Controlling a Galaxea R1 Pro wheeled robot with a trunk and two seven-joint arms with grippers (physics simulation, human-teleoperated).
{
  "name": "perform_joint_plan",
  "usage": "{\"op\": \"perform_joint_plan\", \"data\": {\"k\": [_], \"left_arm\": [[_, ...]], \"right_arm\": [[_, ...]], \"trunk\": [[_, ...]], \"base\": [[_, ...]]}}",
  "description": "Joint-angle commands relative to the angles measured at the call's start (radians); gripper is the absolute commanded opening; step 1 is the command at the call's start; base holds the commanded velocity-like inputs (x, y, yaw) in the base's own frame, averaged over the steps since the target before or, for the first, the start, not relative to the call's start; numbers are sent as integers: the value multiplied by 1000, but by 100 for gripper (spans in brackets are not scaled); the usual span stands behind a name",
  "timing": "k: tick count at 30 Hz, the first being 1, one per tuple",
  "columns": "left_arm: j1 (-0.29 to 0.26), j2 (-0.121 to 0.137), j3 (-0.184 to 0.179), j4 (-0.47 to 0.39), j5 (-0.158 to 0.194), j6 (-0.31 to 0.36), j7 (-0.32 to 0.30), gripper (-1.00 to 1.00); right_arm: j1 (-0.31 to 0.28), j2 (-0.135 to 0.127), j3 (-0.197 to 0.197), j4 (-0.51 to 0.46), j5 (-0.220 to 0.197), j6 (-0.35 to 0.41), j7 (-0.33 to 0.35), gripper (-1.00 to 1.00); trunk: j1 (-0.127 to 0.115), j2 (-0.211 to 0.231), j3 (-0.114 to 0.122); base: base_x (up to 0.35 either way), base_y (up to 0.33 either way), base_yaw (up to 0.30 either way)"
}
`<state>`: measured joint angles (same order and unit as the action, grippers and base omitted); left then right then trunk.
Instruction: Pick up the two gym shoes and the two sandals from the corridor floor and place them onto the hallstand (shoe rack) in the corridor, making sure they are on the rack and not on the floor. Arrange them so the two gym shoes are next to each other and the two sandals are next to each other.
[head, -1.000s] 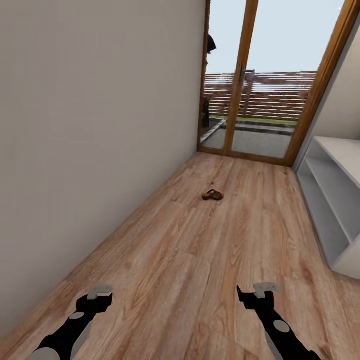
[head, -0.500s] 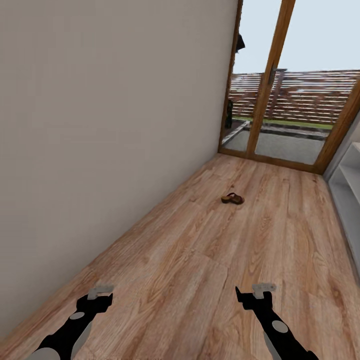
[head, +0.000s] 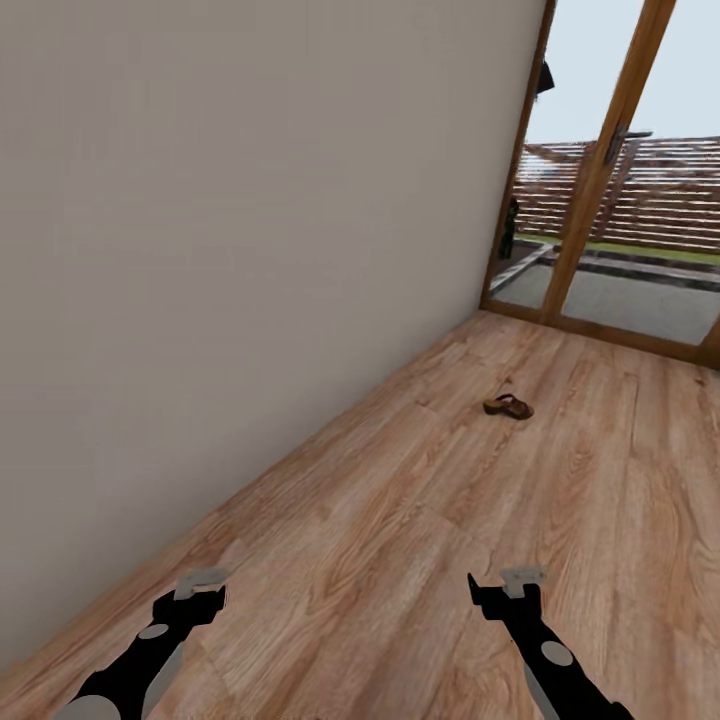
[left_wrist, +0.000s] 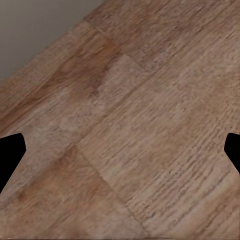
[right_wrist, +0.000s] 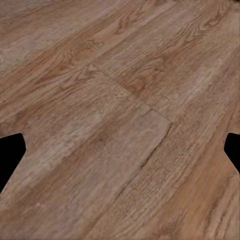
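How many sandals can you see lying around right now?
1. A single brown sandal lies on the wood floor, ahead of the robot near the glass door. Others may lie outside the picture.

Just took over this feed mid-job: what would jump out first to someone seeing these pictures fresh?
A lone dark-brown sandal lies on the wood-plank corridor floor, far ahead of the robot and right of centre, short of the glass door. A bare beige wall takes up the left half of the head view. Low in that view, the left claw and right claw hang empty over the planks.

Corridor floor (left_wrist: 135, 130) planks between spread black fingertips (left_wrist: 11, 152), grey wall (left_wrist: 35, 30) beyond
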<state>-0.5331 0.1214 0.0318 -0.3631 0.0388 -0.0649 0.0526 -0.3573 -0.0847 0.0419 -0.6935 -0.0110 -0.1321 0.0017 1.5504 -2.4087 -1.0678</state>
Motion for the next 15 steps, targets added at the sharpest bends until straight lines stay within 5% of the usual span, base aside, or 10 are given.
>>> {"op": "perform_joint_plan", "data": {"k": [1, 6, 15], "left_arm": [[-1, 0, 0, 1, 7, -4, 1, 100], [-1, 0, -1, 1, 13, -4, 1, 100], [-1, 0, -1, 1, 13, -4, 1, 100]], "right_arm": [[0, 2, 3, 0, -1, -3, 1, 100], [0, 9, 3, 0, 0, -3, 1, 100], [0, 10, 3, -2, 0, -3, 1, 100]], "trunk": [[0, 0, -1], [0, 0, -4], [0, 0, -12]], "base": [[0, 0, 278], [-14, -28, 278], [-134, -197, 247]]}}
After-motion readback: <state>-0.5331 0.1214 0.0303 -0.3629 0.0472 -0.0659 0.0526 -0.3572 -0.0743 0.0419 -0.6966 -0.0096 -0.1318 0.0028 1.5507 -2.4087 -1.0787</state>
